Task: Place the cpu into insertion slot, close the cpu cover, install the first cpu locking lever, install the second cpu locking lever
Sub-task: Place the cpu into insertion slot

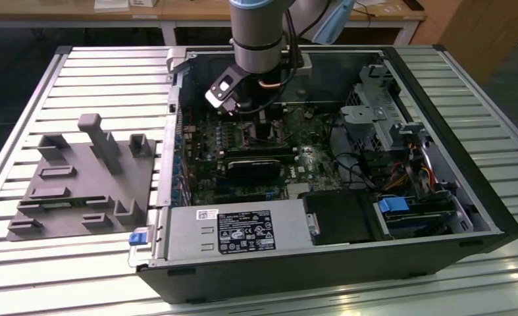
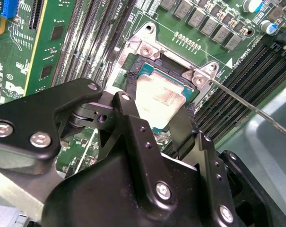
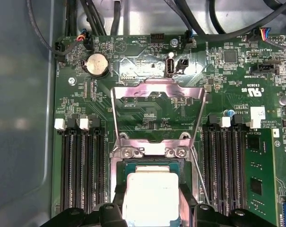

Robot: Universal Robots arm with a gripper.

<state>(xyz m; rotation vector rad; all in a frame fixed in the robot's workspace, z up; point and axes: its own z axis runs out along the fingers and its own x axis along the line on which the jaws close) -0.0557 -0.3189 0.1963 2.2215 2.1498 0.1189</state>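
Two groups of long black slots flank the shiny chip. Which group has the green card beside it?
The slot group whose outer side meets the green card; the other group runs along the grey case wall.

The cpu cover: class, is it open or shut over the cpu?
Open. In the first wrist view the cpu cover is swung back from its hinge, and the cpu lies bare, no frame over it.

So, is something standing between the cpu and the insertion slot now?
Nothing visible does. The cpu cover is swung open, away from the insertion slot, and the cpu lies right over the slot, at the gripper.
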